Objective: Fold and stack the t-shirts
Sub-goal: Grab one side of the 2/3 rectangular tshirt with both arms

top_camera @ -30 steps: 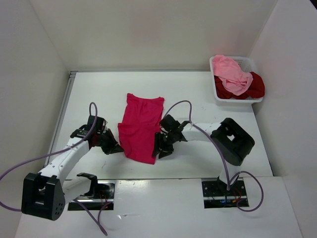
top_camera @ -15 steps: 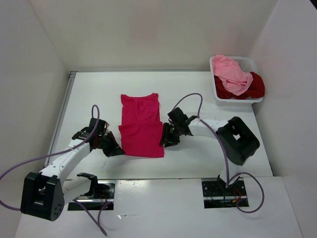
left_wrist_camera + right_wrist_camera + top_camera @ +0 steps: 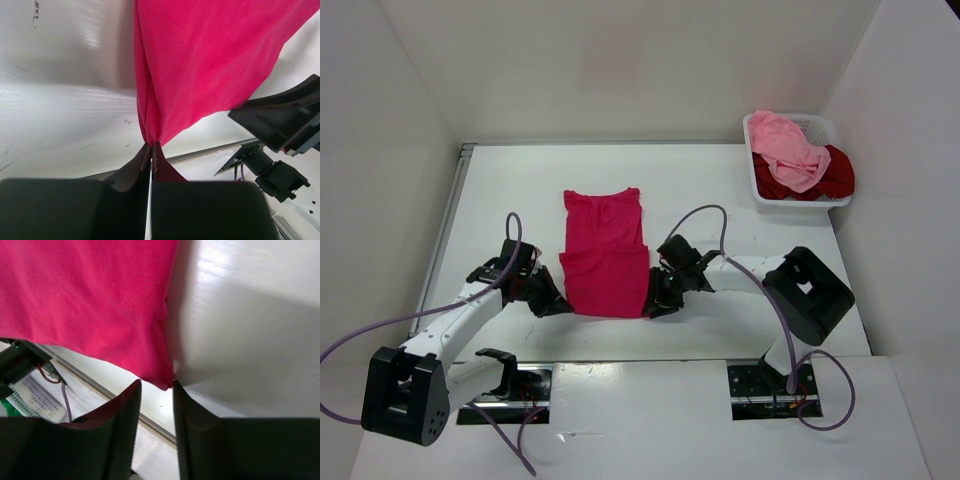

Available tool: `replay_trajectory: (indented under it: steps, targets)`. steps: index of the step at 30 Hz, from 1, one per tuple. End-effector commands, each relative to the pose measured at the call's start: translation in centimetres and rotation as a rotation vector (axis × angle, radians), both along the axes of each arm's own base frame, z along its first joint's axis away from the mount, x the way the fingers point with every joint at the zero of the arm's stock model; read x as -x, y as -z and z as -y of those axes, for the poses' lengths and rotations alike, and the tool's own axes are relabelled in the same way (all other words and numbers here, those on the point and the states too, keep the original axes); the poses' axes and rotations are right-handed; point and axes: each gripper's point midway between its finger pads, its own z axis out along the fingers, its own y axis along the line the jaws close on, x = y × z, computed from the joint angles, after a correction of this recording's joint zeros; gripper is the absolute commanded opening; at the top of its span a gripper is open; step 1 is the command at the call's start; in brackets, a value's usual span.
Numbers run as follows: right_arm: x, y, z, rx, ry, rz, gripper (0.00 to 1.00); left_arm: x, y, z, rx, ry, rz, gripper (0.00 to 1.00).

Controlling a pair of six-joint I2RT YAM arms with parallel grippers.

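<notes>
- The crimson-pink shirt (image 3: 605,255) lies flat in the middle of the tabletop (image 3: 720,190). Its lower half looks folded double.
- The light pink shirt (image 3: 788,150) and the dark red shirt (image 3: 835,172) sit in a heap in the white basket (image 3: 757,190), in the upper right of the top view.
- The shirt is soft, thin and light. I think it will bend and droop wherever nothing holds it, and it may slide a bit on the smooth top.
- The best places to hold it are the corners and edges, one on each side, so it hangs even.
- The left fingers (image 3: 550,302) are at the shirt's lower left corner. They are pressed tight together, with that corner pinched between them.
- The right fingers (image 3: 655,300) are at the lower right corner. There is a small gap between them. The corner's tip sits right at the gap, but it is not squeezed.
- Both arms reach in low from the bottom of the top view. They bend inward, so the fingers face each other across the shirt.
</notes>
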Motion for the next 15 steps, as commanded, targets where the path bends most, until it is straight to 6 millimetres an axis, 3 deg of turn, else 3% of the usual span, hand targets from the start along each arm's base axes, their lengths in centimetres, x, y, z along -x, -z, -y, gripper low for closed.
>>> replay_trajectory:
  steps: [1, 6, 11, 15]
  targets:
    - [0.5, 1.6, 0.0, 0.022, 0.002, -0.014, 0.36, 0.0, -0.6, 0.4, 0.025, -0.008, 0.015, 0.00]
    - [-0.8, 1.3, -0.3, 0.031, 0.015, 0.040, 0.09, -0.1, -0.5, 0.2, 0.017, -0.012, 0.016, 0.00]
    - [-0.6, -0.4, -0.1, 0.016, 0.007, 0.063, 0.00, -0.1, -0.5, 0.2, 0.017, -0.012, 0.016, 0.00]
    - [3.5, -1.5, -0.5, -0.003, -0.085, 0.006, 0.00, 0.3, -0.3, 0.2, 0.013, -0.012, -0.002, 0.00]
